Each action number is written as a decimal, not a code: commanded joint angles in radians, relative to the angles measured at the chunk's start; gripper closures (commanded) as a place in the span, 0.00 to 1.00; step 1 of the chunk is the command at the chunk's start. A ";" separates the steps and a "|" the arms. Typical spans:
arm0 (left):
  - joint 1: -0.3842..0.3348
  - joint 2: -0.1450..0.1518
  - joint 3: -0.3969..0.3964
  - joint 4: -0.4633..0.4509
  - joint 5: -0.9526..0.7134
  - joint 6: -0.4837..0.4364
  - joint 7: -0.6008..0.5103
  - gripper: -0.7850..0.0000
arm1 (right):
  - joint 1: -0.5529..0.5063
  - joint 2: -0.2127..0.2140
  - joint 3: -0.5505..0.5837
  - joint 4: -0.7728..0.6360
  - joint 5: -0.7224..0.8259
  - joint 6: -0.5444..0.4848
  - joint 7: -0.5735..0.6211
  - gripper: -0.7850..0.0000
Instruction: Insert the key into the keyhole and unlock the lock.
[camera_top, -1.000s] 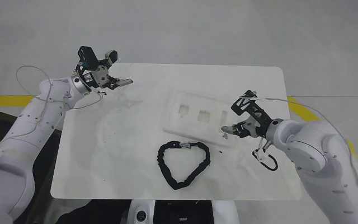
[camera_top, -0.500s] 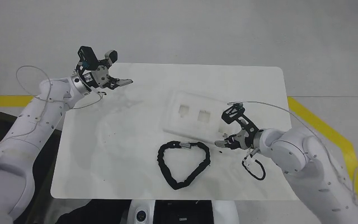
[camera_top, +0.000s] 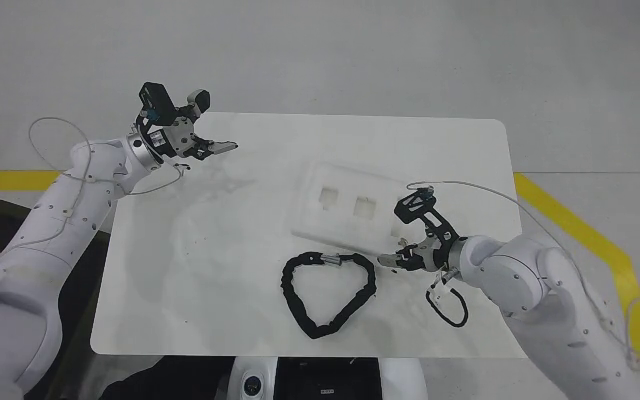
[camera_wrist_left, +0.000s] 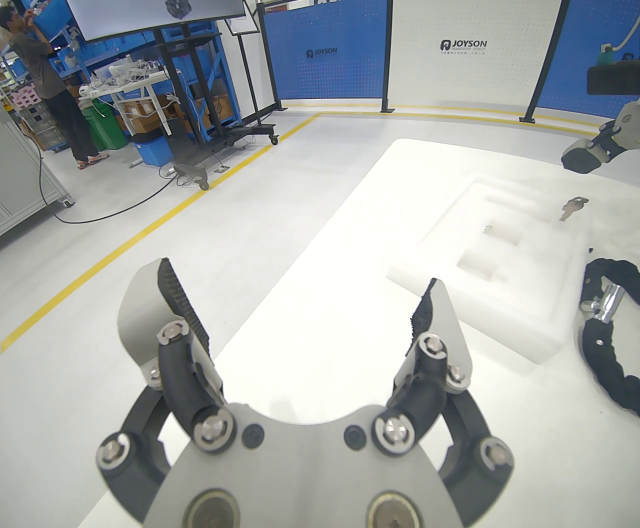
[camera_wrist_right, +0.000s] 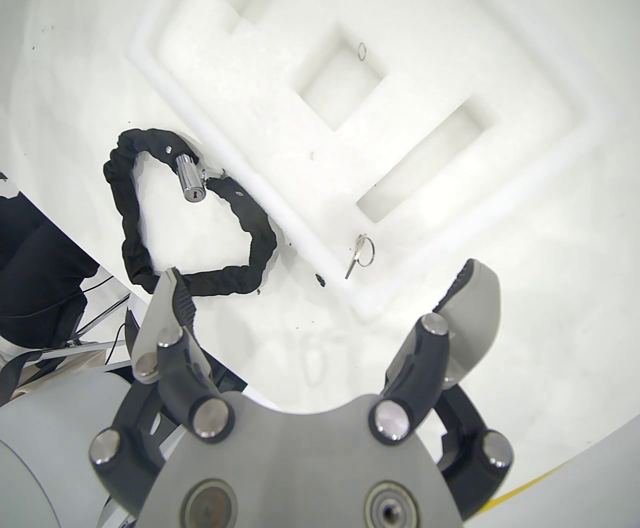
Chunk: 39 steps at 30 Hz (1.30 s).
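Jaws of right gripper (camera_wrist_right: 320, 280) spread wide, key (camera_wrist_right: 356, 256) just ahead on foam tray (camera_wrist_right: 300, 220) edge, left gripper (camera_wrist_left: 297, 275) also wide

The chain lock (camera_wrist_left: 602, 350) runs off the left wrist view's edge.

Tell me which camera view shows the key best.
The right wrist view: the key lies close to the camera, blade and ring distinct, on the edge of the foam tray. The left wrist view shows it small and far off on the tray; the top view makes it a barely visible speck.
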 joint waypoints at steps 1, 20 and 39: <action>0.000 0.000 0.000 0.000 0.000 0.000 0.000 0.00 | 0.000 0.000 0.000 0.000 0.000 0.000 0.000 0.00; 0.000 0.000 0.000 0.000 0.000 0.000 0.000 0.00 | 0.026 -0.008 -0.016 0.045 0.077 0.084 0.028 0.00; 0.000 0.000 0.000 0.000 0.000 0.000 0.000 0.00 | 0.043 -0.014 -0.037 0.105 0.092 0.153 0.027 0.27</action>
